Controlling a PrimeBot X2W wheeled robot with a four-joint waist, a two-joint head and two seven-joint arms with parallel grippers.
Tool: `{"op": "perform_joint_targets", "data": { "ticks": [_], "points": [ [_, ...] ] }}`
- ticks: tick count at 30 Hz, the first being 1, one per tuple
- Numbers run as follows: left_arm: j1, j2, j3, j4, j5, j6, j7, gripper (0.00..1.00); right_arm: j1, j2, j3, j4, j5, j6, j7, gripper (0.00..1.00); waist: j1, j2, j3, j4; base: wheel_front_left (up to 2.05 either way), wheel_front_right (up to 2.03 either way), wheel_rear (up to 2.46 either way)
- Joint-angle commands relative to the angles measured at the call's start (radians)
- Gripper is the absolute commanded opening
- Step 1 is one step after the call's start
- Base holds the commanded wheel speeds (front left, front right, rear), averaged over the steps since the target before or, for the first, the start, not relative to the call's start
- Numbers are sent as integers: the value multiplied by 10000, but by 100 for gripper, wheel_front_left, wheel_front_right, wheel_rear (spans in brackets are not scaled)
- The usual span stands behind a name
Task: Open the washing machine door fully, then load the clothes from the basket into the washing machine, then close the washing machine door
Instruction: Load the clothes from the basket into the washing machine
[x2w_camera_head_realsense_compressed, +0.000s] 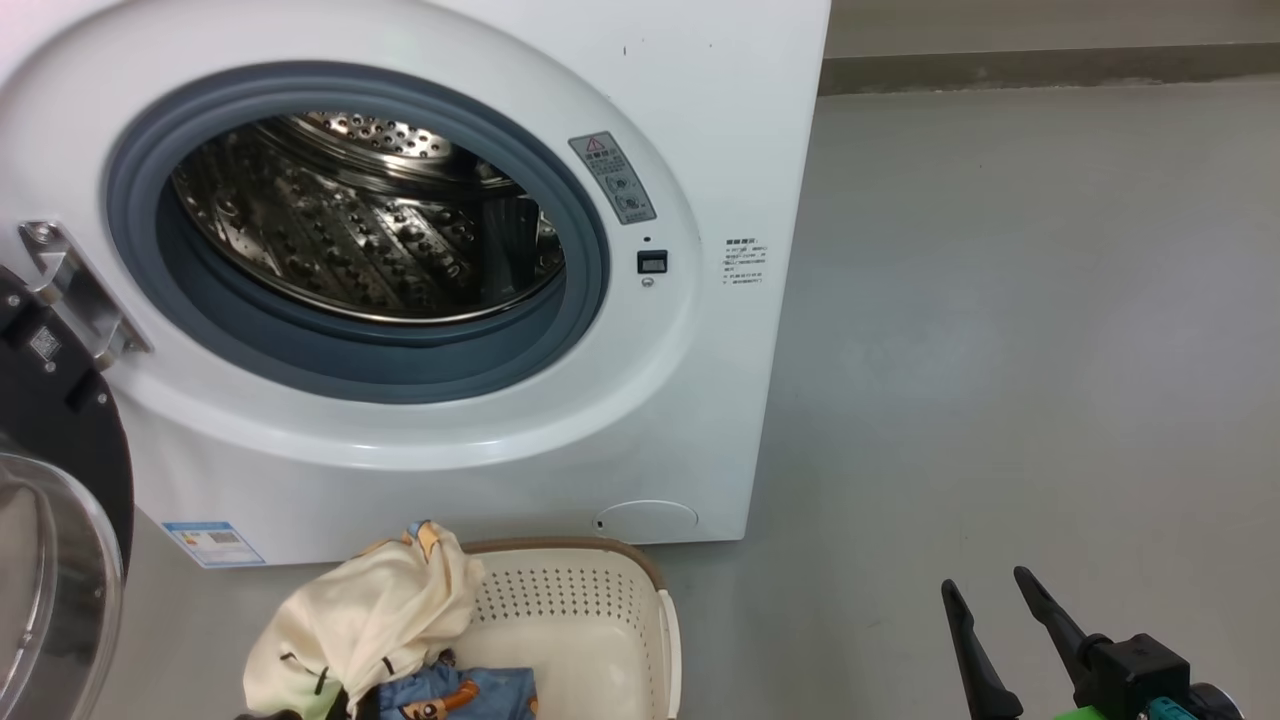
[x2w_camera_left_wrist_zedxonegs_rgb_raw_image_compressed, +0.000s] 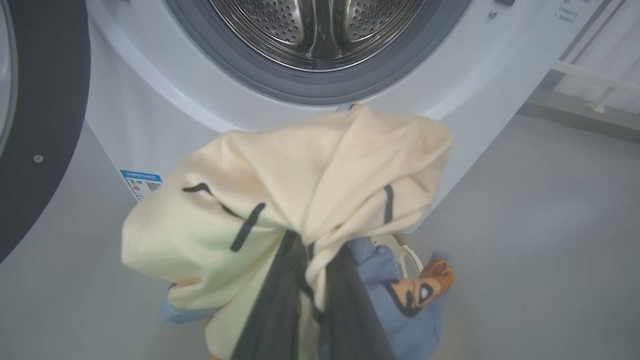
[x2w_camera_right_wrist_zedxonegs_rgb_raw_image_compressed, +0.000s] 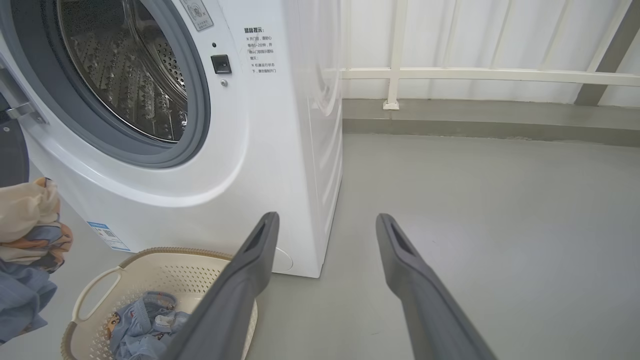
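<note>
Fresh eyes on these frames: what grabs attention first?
The washing machine gapes open, its steel drum shining at the upper left of the head view. Below it in that view, the left gripper is shut on a bunched cream and blue bundle of clothes, held up beside the basket.

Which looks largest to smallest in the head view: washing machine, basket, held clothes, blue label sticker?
1. washing machine
2-3. basket and clothes: about alike; the clothes hang nearer the camera and hide part of the basket, so unranked
4. blue label sticker
</note>
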Motion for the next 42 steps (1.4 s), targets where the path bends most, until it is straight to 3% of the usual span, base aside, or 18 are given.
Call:
{"op": "perform_joint_targets", "data": {
  "ticks": [1, 9, 19, 32, 42],
  "points": [
    [-273, 52, 395, -302, 107, -9, -137, 0, -233, -61, 253, -259, 9, 16, -31, 100, -1, -1, 52, -25, 0, 0, 0],
    [-660, -37, 649, -556, 290, -87, -137, 0, -403, -61, 296, -338, -8, 16, -48, 100, -1, -1, 526, -138, 0, 0, 0],
    [-2365, 1, 1149, -890, 393, -146, -137, 0, -902, -61, 261, -509, -146, 16, -61, 100, -1, -1, 2061, -604, 0, 0, 0],
    [-6201, 1189, 1942, -236, 200, -16, 510, 0, -1903, -61, 11, -372, 51, 16, -422, 100, -1, -1, 4242, -1808, 0, 0, 0],
    [-9016, 2283, 2213, 1050, 245, -7, 1082, 0, -2627, -60, 234, 145, 514, 16, -787, 100, -1, -1, 5576, -2754, 0, 0, 0]
  ]
}}
